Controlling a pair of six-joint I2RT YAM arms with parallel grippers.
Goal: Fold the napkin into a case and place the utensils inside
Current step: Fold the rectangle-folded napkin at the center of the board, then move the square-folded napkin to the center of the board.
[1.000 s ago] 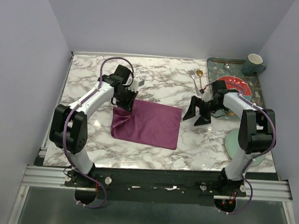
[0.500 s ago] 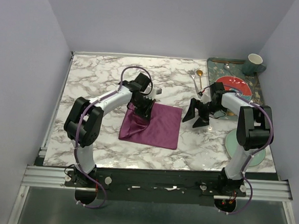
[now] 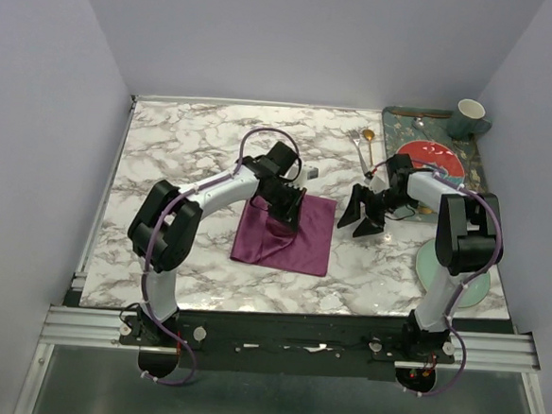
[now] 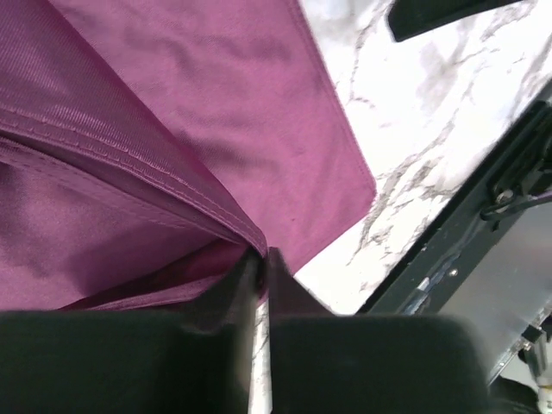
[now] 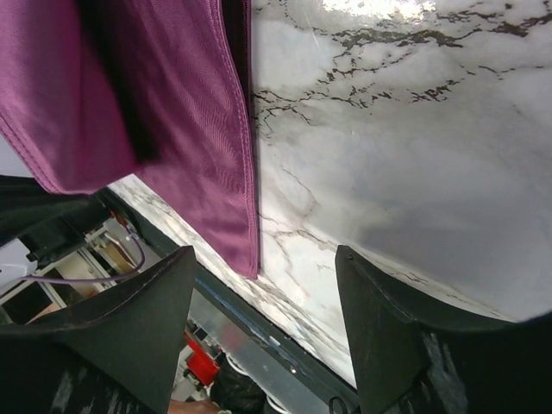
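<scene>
1. The fold is under way but, by my judgement, early. The shiny plum-purple satin napkin (image 3: pixel 297 242) lies mid-table on the white marble-patterned table (image 3: pixel 185 153); its left part is lifted and drawn over toward the right, so one layer hangs above another; it is a broad doubled sheet, not yet a narrow pocket.
2. The left gripper (image 4: pixel 259 259) has its jaws closed on the stitched hem of the cloth, holding that edge above the lower layer.
3. The right gripper (image 5: pixel 263 259) has its jaws apart and holds nothing; it hangs over bare marble just beside the napkin's right edge.
4. Left to do: lay this fold down, narrow the cloth into the case, then slip the utensils in. The slim gold spoon (image 3: pixel 365 142) lies on the marble beyond the napkin, near the far edge; the silver fork is too small to pick out surely.
5. Around: a teal rectangular tray (image 3: pixel 400 121) in the far right corner carries a round red plate (image 3: pixel 431 159) and a pale cup (image 3: pixel 470 114); a round pale green plate (image 3: pixel 427 267) sits near the right edge, partly under the right arm.
6. Nothing rests on the cloth; the right gripper stands between napkin and spoon; the satin looks slippery, so folds may slide open.
</scene>
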